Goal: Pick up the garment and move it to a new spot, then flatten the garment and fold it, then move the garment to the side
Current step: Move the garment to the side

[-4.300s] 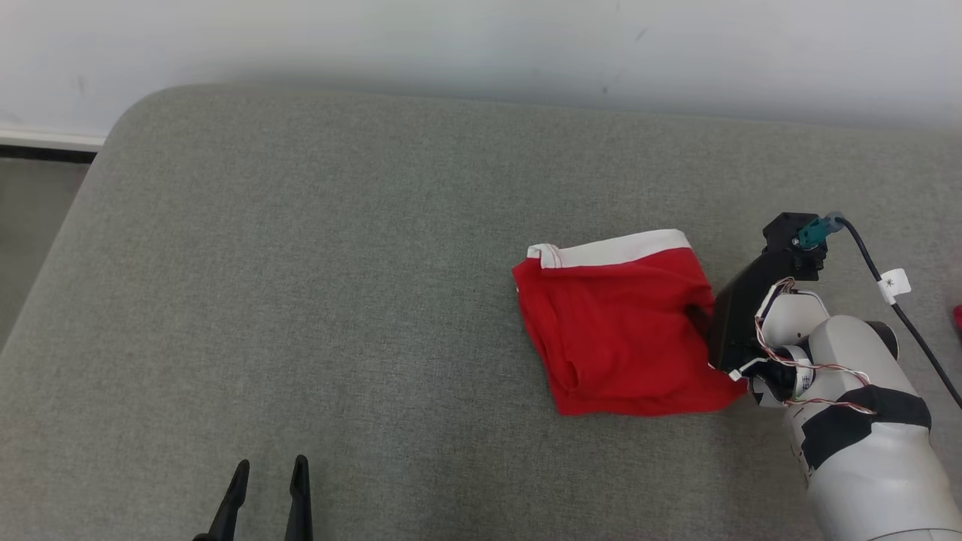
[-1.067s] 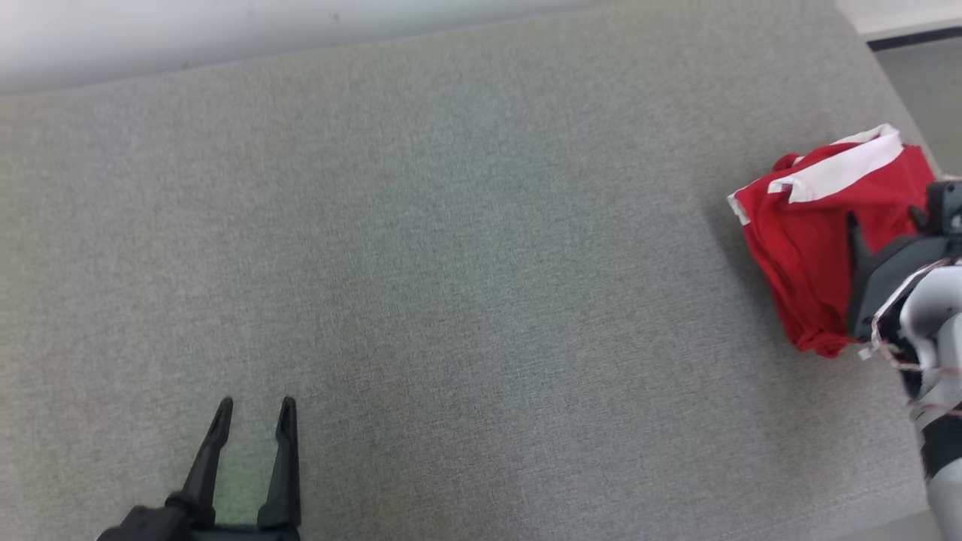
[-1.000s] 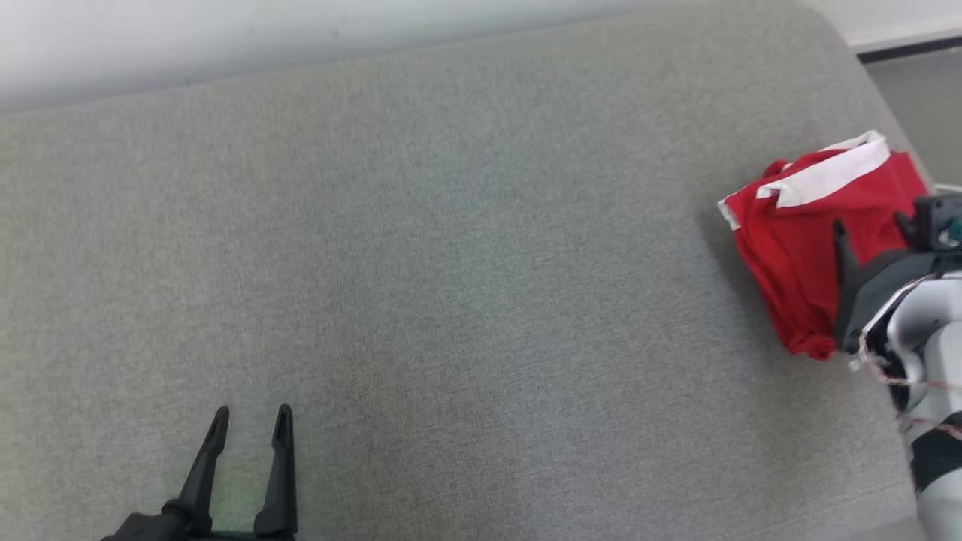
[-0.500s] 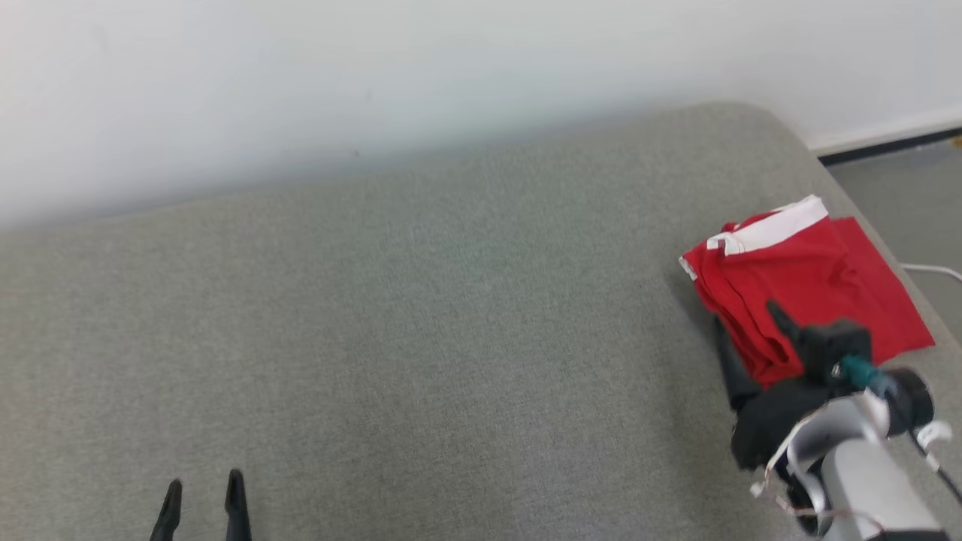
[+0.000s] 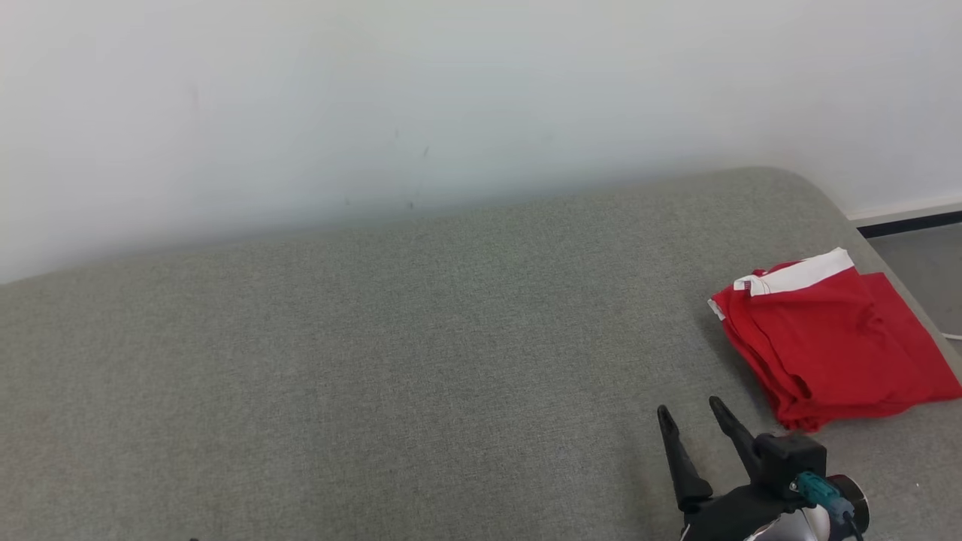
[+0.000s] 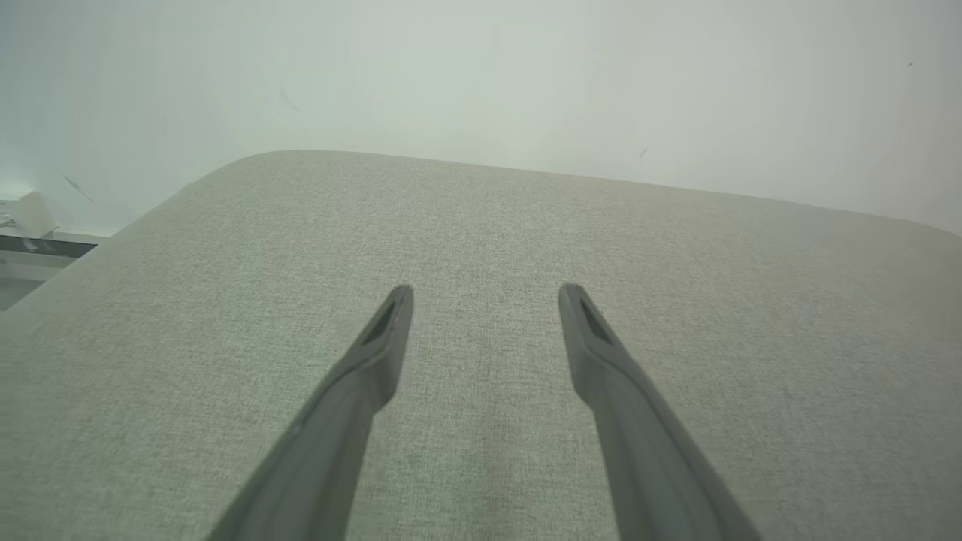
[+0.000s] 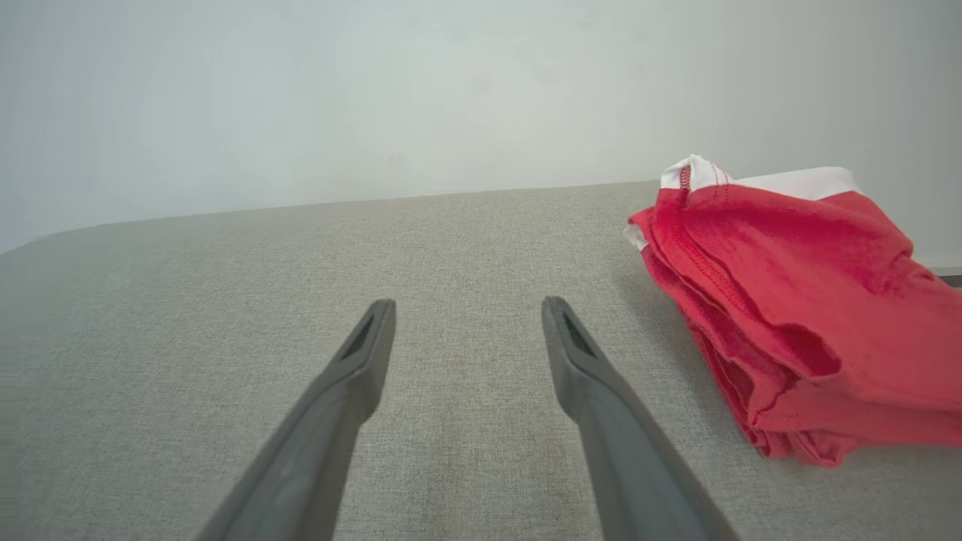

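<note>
Grey fabric cushion (image 5: pixel 376 361), flat and woven, lies under and ahead of the left fingers (image 6: pixel 372 361) and the right fingers (image 7: pixel 361 361). It has rounded corners: one ahead-left of the left fingers, one far ahead-right of the right fingers. White wall (image 5: pixel 451 90) stands past the cushion's far edge, ahead of both finger pairs, with a few small dark specks on it. Dark baseboard (image 5: pixel 909 224) with a pale strip above runs at the wall foot, ahead-right of the right fingers. Grey floor (image 5: pixel 921 259) lies just below it. Thin white cable (image 5: pixel 953 336) is on the floor, cut by the frame edge. Small white block (image 6: pixel 31 214) sits far left of the left fingers, at the wall foot; blurred, can't tell what it is.
</note>
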You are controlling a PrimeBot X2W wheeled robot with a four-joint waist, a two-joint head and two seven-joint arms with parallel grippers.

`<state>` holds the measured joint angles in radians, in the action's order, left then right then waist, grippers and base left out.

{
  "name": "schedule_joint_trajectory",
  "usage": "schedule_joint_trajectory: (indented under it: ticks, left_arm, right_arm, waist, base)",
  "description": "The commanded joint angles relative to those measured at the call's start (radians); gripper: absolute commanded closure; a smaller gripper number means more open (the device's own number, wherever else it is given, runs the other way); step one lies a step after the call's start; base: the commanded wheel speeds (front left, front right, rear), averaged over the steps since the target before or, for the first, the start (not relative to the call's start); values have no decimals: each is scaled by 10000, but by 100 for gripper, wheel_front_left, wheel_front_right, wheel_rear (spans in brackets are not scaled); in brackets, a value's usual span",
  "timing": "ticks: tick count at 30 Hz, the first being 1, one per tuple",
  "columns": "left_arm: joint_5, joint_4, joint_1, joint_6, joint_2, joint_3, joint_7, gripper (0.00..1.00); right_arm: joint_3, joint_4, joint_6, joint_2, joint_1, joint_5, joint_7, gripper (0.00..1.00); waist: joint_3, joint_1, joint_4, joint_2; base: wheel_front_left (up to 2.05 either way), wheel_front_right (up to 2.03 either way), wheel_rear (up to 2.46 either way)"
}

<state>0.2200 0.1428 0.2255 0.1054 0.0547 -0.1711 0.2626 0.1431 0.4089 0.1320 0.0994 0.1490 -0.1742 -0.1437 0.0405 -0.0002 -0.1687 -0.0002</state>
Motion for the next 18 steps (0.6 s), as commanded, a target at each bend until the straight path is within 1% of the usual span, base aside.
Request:
schedule_joint_trajectory:
  ticks: [1,6,13,18]
  left_arm:
    - [-106,54,122,12,-30,-62,26,0]
    - [-230,231,188,72,-42,-177,26,0]
    - [-199,294,194,177,-44,-178,26,0]
    - [-85,244,161,240,-48,-148,26,0]
  right_arm:
    - [35,67,-28,-38,-127,-5,-130,0]
    - [338,371,-28,-112,-226,33,-534,0]
    - [281,846,-28,-179,-335,82,-864,0]
    - [112,971,-28,-228,-360,216,-978,0]
  waist:
    - [77,2,78,2]
    - [152,2,225,2]
    - [225,2,510,2]
    - [246,2,563,2]
  base:
    - [0,0,0]
    - [0,0,0]
    - [0,0,0]
    - [0,0,0]
